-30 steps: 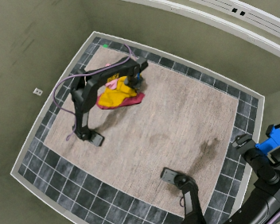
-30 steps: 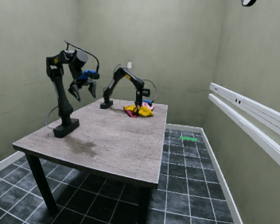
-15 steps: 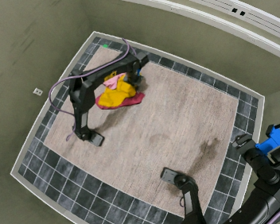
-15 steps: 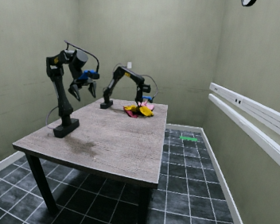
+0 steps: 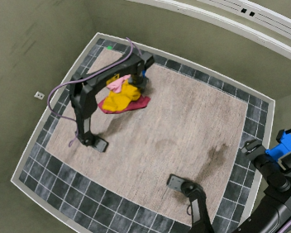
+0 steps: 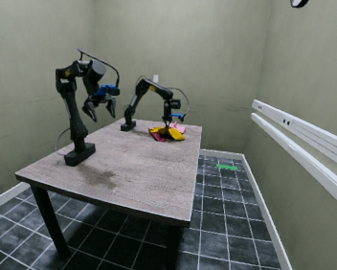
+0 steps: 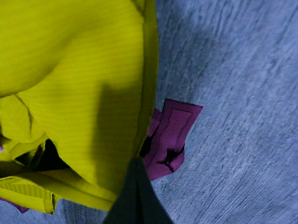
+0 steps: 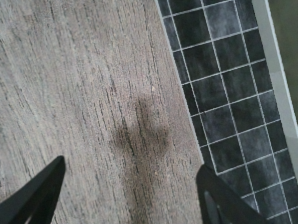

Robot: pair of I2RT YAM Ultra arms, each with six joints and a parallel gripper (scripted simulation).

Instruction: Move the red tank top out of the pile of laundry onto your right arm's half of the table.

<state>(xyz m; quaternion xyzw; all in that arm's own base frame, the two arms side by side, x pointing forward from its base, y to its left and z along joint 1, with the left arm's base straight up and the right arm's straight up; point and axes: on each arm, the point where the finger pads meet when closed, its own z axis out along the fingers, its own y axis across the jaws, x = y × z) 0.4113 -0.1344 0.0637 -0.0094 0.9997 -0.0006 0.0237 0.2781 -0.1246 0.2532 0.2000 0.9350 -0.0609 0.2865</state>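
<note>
The red tank top (image 5: 143, 102) (image 6: 156, 137) lies low in the pile, its ends sticking out under a yellow garment (image 5: 121, 98) (image 6: 176, 134) (image 7: 112, 65). In the left wrist view a strap-like part of it (image 7: 175, 121) looks purple and lies beyond the yellow hem. A pink piece (image 5: 117, 84) (image 6: 180, 127) lies at the back of the pile. My left gripper (image 6: 168, 125) (image 7: 134, 163) points down at the pile, shut, with yellow hems running together at its tips; it looks pinched on the yellow garment. My right gripper (image 6: 102, 117) (image 8: 135, 166) is open and empty, high above its own half.
The table (image 5: 168, 124) (image 6: 132, 168) reaches past both arm bases. The pile lies on the left arm's half, not far from the table's far edge. Dark tiled floor (image 5: 60, 178) (image 8: 225, 95) shows beyond the edges. The arms stand well apart.
</note>
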